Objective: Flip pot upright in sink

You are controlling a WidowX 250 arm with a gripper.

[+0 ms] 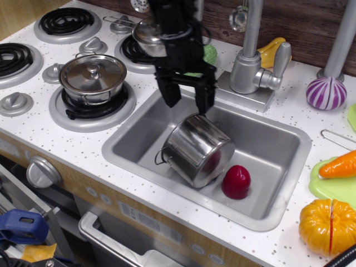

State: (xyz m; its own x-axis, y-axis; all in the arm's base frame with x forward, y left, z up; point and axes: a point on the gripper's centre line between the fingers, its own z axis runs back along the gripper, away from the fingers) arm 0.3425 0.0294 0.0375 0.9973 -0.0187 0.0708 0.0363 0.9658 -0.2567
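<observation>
The shiny steel pot (199, 149) lies tilted on its side in the sink (278, 133), its base toward the lower right and a wire loop handle at its lower left. My gripper (187, 102) hangs over the sink's back left part, just above the pot's upper edge. Its two black fingers (203, 100) are spread apart and hold nothing. Whether the right finger touches the pot I cannot tell.
A dark red toy vegetable (236, 182) lies in the sink against the pot. A faucet (250, 53) stands behind the sink. Two lidded pots (93, 77) sit on the stove burners at left. Toy onion (326, 93), carrot (339, 165) and pumpkin (327, 225) lie at right.
</observation>
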